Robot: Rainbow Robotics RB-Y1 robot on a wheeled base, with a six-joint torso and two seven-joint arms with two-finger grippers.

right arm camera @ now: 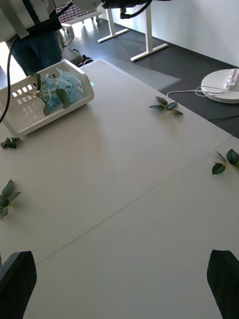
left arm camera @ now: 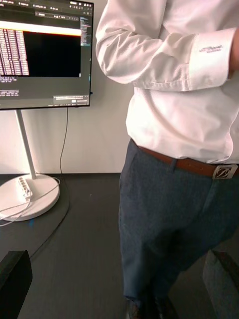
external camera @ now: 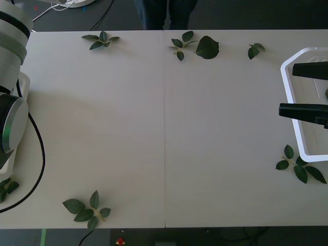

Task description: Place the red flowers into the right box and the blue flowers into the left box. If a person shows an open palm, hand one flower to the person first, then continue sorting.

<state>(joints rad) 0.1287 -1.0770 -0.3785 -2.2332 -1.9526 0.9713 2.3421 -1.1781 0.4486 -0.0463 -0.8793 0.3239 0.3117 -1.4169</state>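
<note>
We see a white table (external camera: 128, 128) w/ a seam down its middle. On it lie loose leaf sprigs (external camera: 87, 209) near the edges, the right box (external camera: 300, 102) and the left box (right arm camera: 40, 107).

Front cam: high above the arms, looking forward and down on the white table (external camera: 164, 128), far edge at the top, right box (external camera: 287, 69) cut off at the right side.

Right wrist cam: low over the table (right arm camera: 129, 199), aimed across it toward the left box (right arm camera: 30, 107) at the far side and the room floor beyond; own black fingers (right arm camera: 226, 279) at the bottom corners, spread wide.

Left wrist cam: aimed level, off the table, close on a standing person (left arm camera: 174, 149) with a monitor on a stand (left arm camera: 45, 50) behind.

Overlap: front and right wrist share the tabletop and its loose leaf sprigs (right arm camera: 166, 106).
</note>
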